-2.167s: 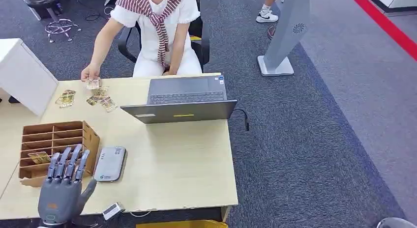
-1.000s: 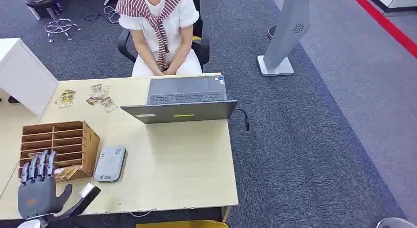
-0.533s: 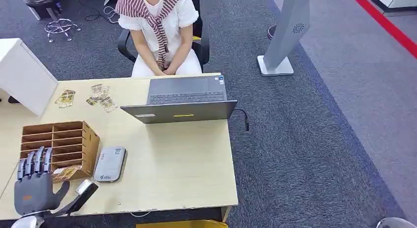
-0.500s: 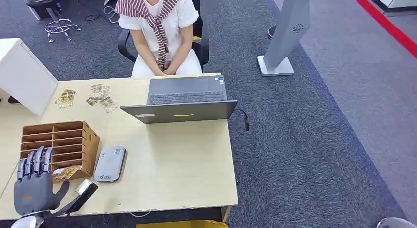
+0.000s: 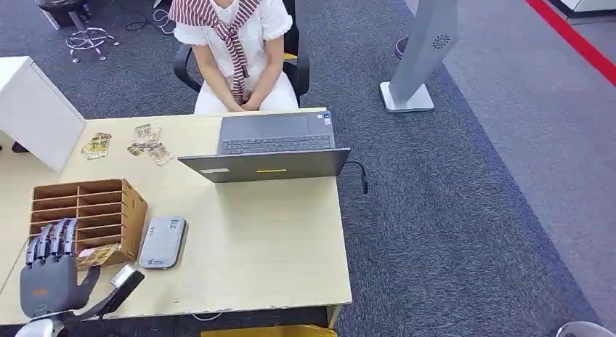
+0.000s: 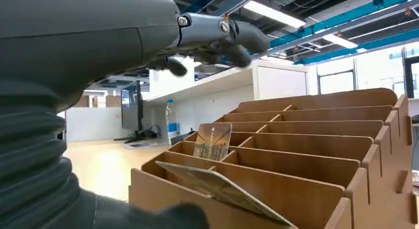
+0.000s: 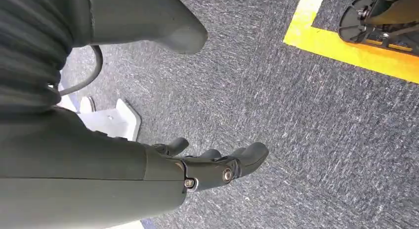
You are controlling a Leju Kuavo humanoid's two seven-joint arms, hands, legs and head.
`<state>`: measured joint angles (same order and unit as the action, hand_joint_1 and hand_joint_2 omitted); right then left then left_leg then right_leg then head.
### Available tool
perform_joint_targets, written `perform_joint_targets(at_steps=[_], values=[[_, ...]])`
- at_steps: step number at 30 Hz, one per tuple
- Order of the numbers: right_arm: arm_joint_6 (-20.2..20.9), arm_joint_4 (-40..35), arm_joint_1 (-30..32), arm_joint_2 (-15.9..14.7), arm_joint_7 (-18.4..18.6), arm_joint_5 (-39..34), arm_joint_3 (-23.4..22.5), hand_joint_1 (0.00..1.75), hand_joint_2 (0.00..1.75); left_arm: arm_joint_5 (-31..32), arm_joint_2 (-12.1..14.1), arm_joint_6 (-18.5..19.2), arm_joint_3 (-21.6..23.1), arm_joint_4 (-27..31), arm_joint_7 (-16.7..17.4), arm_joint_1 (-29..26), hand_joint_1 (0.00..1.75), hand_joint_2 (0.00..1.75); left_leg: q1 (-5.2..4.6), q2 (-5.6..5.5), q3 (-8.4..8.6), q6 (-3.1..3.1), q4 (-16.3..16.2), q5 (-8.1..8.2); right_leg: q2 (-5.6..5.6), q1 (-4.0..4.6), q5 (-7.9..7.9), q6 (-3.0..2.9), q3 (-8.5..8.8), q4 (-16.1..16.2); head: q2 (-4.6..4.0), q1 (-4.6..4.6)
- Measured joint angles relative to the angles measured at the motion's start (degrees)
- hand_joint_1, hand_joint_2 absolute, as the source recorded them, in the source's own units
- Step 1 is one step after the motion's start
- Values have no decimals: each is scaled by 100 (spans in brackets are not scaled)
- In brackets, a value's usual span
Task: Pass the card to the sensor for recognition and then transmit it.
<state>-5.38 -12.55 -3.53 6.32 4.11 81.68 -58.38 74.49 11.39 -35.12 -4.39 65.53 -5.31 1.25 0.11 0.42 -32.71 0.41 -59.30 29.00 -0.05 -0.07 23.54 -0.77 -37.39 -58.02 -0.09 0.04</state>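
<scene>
My left hand [image 5: 47, 277] hovers at the table's near left corner, just in front of the wooden slotted box [image 5: 87, 210], fingers spread and holding nothing. One card [image 5: 96, 256] leans in the box's front slot [image 6: 225, 190]; another card [image 6: 212, 140] stands upright in the next slot behind it. My left hand's fingers [image 6: 217, 37] reach above the box without touching it. The grey card sensor [image 5: 161, 242] lies flat on the table just right of the box. My right hand [image 7: 207, 167] hangs over the carpet, fingers loosely extended and empty.
An open laptop [image 5: 270, 149] stands mid-table in front of a seated person [image 5: 236, 46]. Several loose cards [image 5: 145, 142] lie on the far left of the table beside a white box [image 5: 33, 108]. A grey kiosk stand [image 5: 425, 46] is on the carpet.
My left hand has moved left and down along the front of the box to the near left corner and has settled there. The person's hand has left the loose cards and returned to the lap.
</scene>
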Motion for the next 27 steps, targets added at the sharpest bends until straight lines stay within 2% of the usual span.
perform_joint_targets(at_steps=[13,20,27], values=[[11,0,1,0,0,83,2,0,175,-149,0,264,0,0,-22,4,175,175,0,0,0,0,0,0,0,0,0,0,0,0,0,0],[15,0,0,0,0,87,2,0,175,-188,2,286,0,0,-31,5,175,175,0,0,0,0,0,0,0,0,0,0,0,0,0,0],[18,0,0,-2,0,92,4,0,175,-326,0,262,0,42,-192,-5,175,175,0,0,0,0,0,0,0,0,0,0,0,0,0,0]])
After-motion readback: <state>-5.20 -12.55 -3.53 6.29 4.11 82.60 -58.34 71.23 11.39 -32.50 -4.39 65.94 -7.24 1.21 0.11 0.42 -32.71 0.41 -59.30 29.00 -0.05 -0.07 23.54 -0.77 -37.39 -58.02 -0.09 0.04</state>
